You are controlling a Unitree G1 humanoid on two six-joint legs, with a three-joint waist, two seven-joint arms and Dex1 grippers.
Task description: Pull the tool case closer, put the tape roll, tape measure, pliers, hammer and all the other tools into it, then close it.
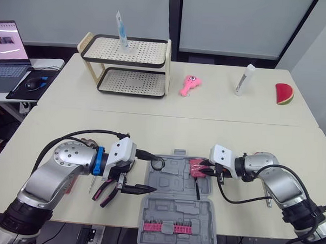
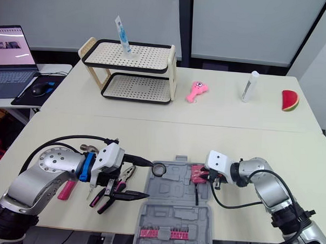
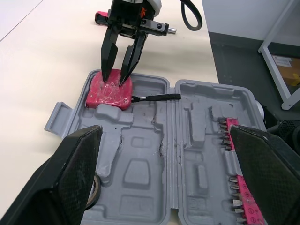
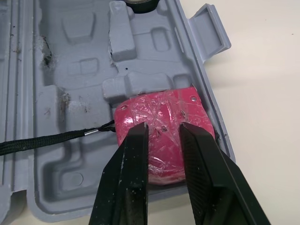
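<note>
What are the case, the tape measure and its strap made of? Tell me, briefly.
Case: grey moulded plastic, matte, judging by its formed recesses. Tape measure: red hard shell, likely plastic, under crinkled glossy clear film. Strap: black cord, probably woven.

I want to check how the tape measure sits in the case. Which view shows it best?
The right wrist view: the tape measure appears large, lying in a corner of the tool case, though the right gripper partly covers it. The left wrist view shows it smaller; the eye views show a small pink patch.
</note>
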